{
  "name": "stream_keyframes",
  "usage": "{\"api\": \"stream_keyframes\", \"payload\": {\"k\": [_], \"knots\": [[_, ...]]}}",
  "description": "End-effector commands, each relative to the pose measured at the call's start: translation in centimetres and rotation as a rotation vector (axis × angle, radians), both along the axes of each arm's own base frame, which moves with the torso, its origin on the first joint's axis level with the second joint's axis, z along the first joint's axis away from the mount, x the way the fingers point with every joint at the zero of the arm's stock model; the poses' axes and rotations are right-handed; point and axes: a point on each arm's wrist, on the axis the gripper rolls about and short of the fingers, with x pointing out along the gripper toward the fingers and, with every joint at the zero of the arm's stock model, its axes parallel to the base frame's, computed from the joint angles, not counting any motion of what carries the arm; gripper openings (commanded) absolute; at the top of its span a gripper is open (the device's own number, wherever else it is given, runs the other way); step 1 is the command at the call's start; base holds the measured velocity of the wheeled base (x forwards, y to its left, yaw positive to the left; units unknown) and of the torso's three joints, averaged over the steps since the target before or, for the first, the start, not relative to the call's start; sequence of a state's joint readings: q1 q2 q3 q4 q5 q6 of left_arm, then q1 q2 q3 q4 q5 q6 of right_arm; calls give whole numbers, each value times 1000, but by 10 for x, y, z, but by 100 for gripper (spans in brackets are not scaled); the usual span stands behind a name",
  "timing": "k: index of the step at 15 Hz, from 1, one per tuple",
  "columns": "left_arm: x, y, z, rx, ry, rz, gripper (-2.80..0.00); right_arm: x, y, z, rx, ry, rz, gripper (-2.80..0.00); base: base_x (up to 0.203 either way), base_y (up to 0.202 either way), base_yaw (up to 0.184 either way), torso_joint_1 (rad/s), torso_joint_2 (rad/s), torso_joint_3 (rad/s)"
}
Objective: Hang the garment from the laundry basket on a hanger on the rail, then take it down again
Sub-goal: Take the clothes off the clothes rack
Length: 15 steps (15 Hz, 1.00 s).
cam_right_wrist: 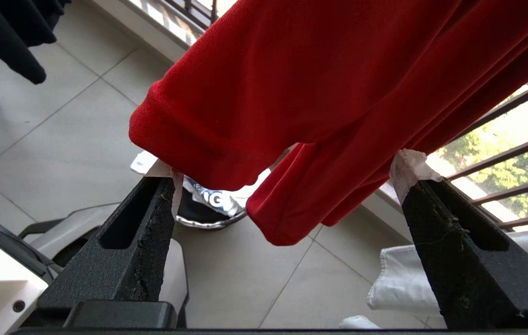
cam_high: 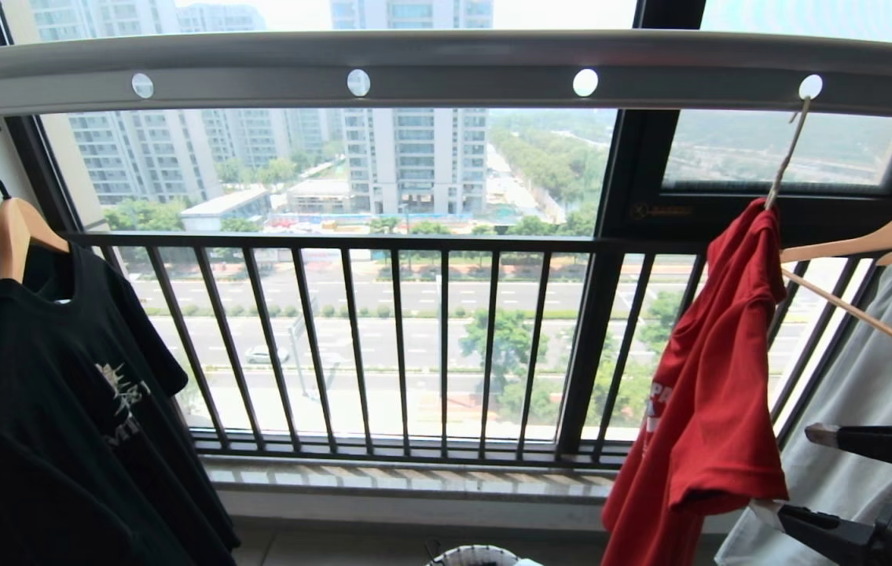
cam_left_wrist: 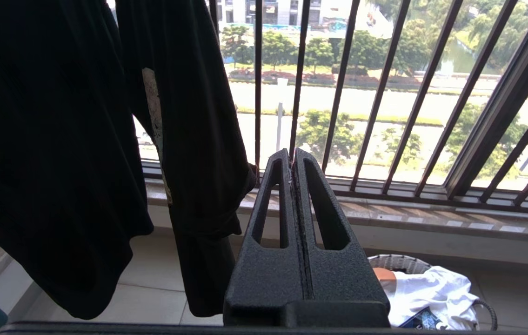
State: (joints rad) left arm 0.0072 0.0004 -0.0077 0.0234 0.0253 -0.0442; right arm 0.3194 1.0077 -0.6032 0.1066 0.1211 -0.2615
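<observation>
The red garment (cam_high: 709, 377) hangs crumpled from the thin white hanger (cam_high: 785, 157), whose hook sits in a hole at the right of the grey rail (cam_high: 446, 71). My right gripper (cam_high: 790, 472) is open just right of the shirt's lower edge. In the right wrist view that gripper (cam_right_wrist: 287, 172) has the red hem (cam_right_wrist: 291, 93) hanging just past its fingertips, with nothing pinched. My left gripper (cam_left_wrist: 293, 156) is shut and empty, low by the window. The laundry basket (cam_high: 475, 556) stands on the floor below; its rim (cam_left_wrist: 396, 262) also shows in the left wrist view.
A black T-shirt (cam_high: 60, 409) hangs on a wooden hanger at the left. Another wooden hanger (cam_high: 886, 236) with a pale garment (cam_high: 846, 440) hangs at the far right. The dark barred window railing (cam_high: 383, 346) runs behind. A white printed shirt (cam_left_wrist: 431, 293) lies in the basket.
</observation>
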Motion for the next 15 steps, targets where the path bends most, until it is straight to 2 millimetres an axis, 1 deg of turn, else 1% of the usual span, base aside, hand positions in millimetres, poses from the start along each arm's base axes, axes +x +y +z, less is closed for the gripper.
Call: {"api": "stream_keyframes", "payload": {"k": [1, 2, 3, 8, 15], "knots": [[0, 0, 0, 0, -1, 0, -280, 11, 4, -6, -16, 11, 9, 0, 0, 0, 0, 0, 0, 0], [0, 0, 0, 0, -1, 1, -280, 16, 6, -8, -16, 8, 9, 0, 0, 0, 0, 0, 0, 0], [0, 0, 0, 0, 0, 0, -280, 19, 7, -10, -16, 2, 8, -280, 0, 0, 0, 0, 0, 0], [0, 0, 0, 0, 1, 0, -280, 22, 8, -10, -6, -20, 4, -280, 0, 0, 0, 0, 0, 0], [0, 0, 0, 0, 1, 0, -280, 12, 3, -4, -3, -67, -38, -280, 0, 0, 0, 0, 0, 0]]}}
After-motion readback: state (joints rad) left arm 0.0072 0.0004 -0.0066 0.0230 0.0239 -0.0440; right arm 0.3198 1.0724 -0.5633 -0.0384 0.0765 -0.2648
